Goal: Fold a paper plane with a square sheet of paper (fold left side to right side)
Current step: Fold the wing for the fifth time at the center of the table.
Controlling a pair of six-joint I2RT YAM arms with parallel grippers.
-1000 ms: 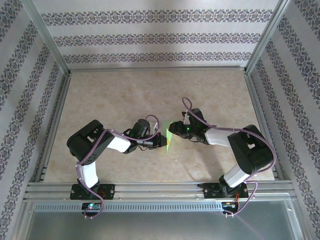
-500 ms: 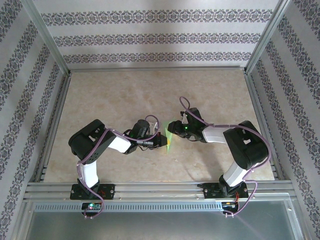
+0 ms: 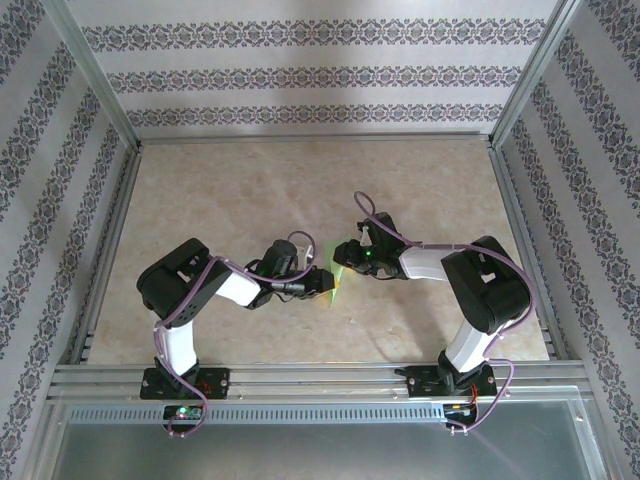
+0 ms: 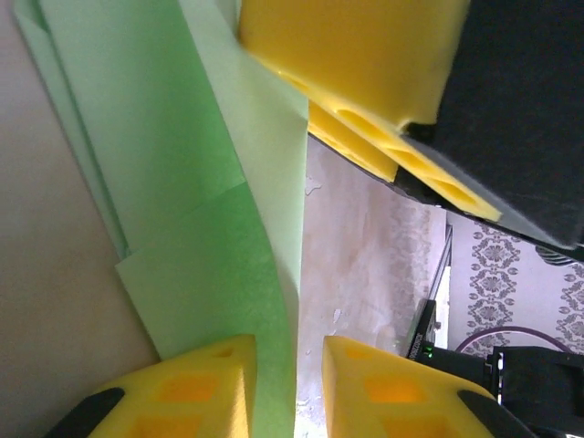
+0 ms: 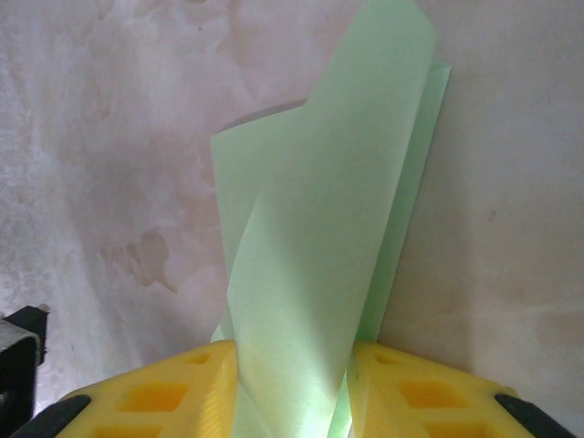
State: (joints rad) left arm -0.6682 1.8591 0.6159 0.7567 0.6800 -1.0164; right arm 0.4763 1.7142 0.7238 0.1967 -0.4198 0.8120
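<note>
Mid-fold: the thin light-green paper sheet, part-folded w/ layered flaps, stands upright at centre of the top view, over the beige tabletop. Right gripper straddles its curled end. Left gripper has jaws slightly parted (paper edge between, unclamped). Next, prob.: lay the left flap rightwards & press the crease flat.

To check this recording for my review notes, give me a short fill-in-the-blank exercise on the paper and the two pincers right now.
1. The folded sheet of paper is light ___.
2. The right pincer has the paper ___ its two fingers.
3. The left pincer has fingers coloured ___.
Missing words: green; between; yellow.
</note>
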